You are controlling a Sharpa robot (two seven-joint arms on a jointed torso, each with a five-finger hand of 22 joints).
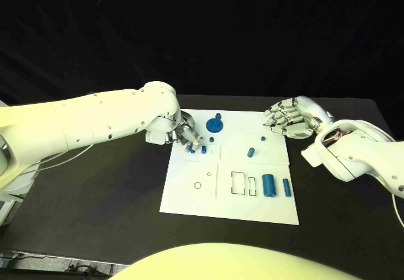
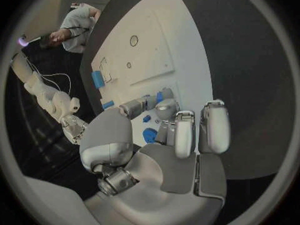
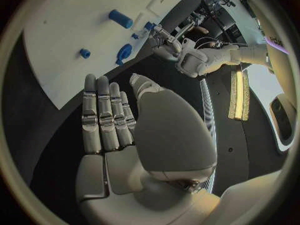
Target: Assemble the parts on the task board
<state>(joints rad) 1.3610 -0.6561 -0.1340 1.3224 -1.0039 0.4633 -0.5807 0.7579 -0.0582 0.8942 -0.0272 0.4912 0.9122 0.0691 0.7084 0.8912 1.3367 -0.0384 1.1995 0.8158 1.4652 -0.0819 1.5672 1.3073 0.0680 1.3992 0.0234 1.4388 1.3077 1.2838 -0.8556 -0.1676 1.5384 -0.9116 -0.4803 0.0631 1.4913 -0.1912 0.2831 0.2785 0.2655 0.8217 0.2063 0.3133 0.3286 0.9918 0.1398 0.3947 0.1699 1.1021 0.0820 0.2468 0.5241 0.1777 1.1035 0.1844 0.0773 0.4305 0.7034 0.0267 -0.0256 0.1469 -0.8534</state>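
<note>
The white task board [image 1: 232, 201] lies mid-table. My left hand [image 1: 181, 135] is at its far left corner, thumb and a fingertip [image 2: 165, 106] pinching a small blue part [image 1: 192, 149] down at the board; a second small part [image 1: 204, 149] stands beside it. A blue gear-like disc [image 1: 215, 124] sits just right of that hand. Two short blue pegs [image 1: 251, 152] [image 1: 263, 139] lie mid-board. A thick blue cylinder [image 1: 268, 185] and a slimmer one [image 1: 286, 186] lie at the near right. My right hand [image 1: 291, 118] hovers at the far right corner, fingers straight [image 3: 103, 115], holding nothing.
Outlined slots [image 1: 240, 182] and small holes [image 1: 198, 185] mark the board's near half. Black table [image 1: 101, 221] surrounds the board, with bare room at the near left. A tiny blue piece [image 1: 212, 139] lies under the disc.
</note>
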